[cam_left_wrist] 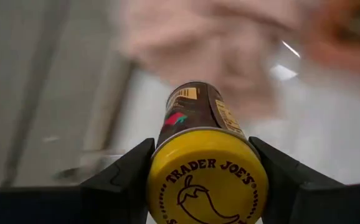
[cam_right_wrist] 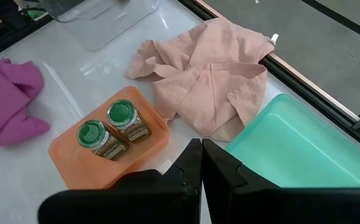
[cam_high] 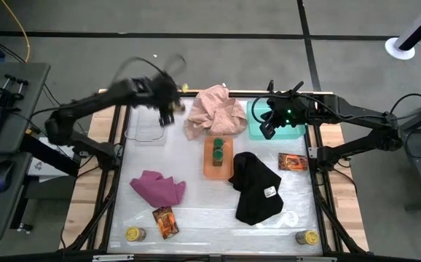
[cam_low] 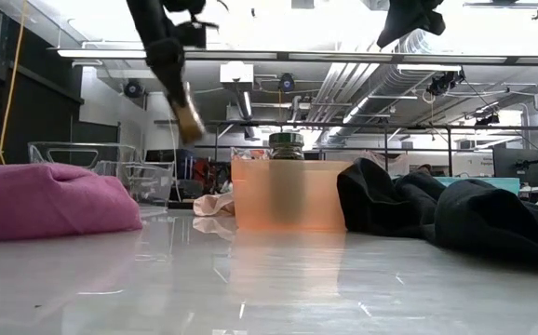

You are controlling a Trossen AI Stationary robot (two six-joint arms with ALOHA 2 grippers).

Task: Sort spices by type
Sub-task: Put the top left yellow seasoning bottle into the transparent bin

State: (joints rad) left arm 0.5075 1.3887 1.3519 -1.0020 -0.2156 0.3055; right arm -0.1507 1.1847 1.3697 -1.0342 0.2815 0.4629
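My left gripper (cam_high: 168,109) hangs above the table's far left part, between the clear tray (cam_high: 146,127) and the pink cloth (cam_high: 214,109), shut on a yellow-lidded spice jar (cam_left_wrist: 195,112). My right gripper (cam_right_wrist: 201,163) is shut and empty, hovering over the teal tray (cam_right_wrist: 292,149). Two green-lidded jars (cam_right_wrist: 108,127) stand in the orange tray (cam_high: 218,166). Two more yellow-lidded jars (cam_high: 135,233) (cam_high: 307,237) stand near the table's near edge. One red-brown packet (cam_high: 165,222) lies near the left one, another packet (cam_high: 293,161) lies right of the black cloth. My left gripper pinches the jar between its two fingers (cam_left_wrist: 121,180) at the yellow lid end (cam_left_wrist: 206,180), one finger on each side of the lid. The jar's brown body points away from the wrist. In the low view the jar (cam_low: 189,119) is lifted clear of the table, tilted, below the fingers.
A magenta cloth (cam_high: 158,188) lies at near left and a black cloth (cam_high: 254,185) at near right of the orange tray. The pink cloth lies crumpled between the clear tray and the teal tray (cam_high: 287,131). Bare table shows along the near edge between the two jars.
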